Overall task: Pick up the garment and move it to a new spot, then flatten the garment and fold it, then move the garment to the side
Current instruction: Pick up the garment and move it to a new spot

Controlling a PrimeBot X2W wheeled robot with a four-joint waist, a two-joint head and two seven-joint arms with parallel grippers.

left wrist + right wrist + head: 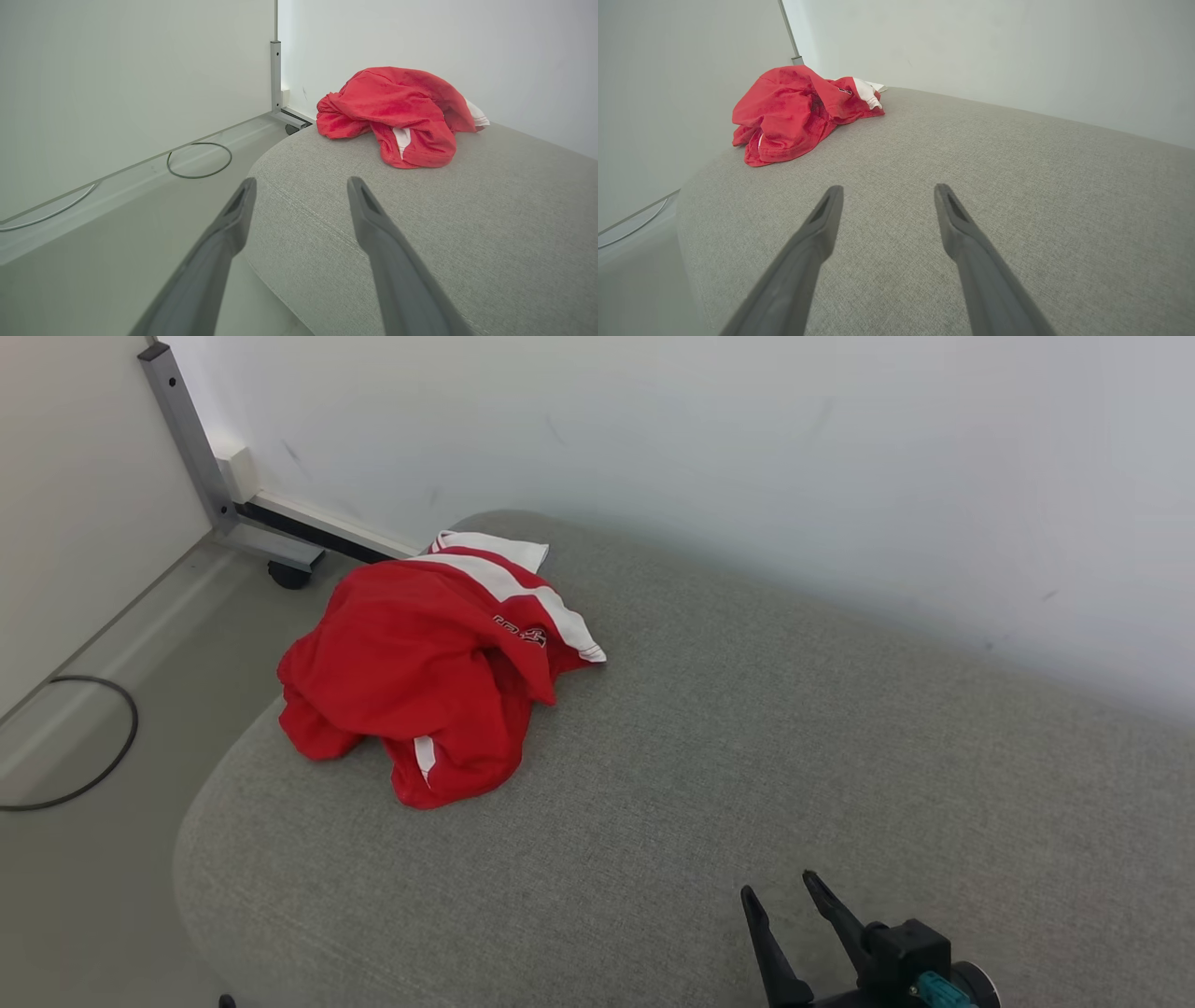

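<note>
- The right gripper (pixel 778 885) hung empty, fingers apart, over a grey woven-fabric cushion (pixel 794 728).
- The left gripper (pixel 301 181) was likewise spread and empty.
- The crumpled red-and-white cloth garment (pixel 420 681) lay well ahead of both, untouched.

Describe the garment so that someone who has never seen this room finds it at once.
Find the wide grey fabric cushion against the white wall. At its far left rounded corner lies the crumpled red garment with white stripes. Unlike the grey metal leg and black cable loop nearby on the floor, it is bright red.
</note>
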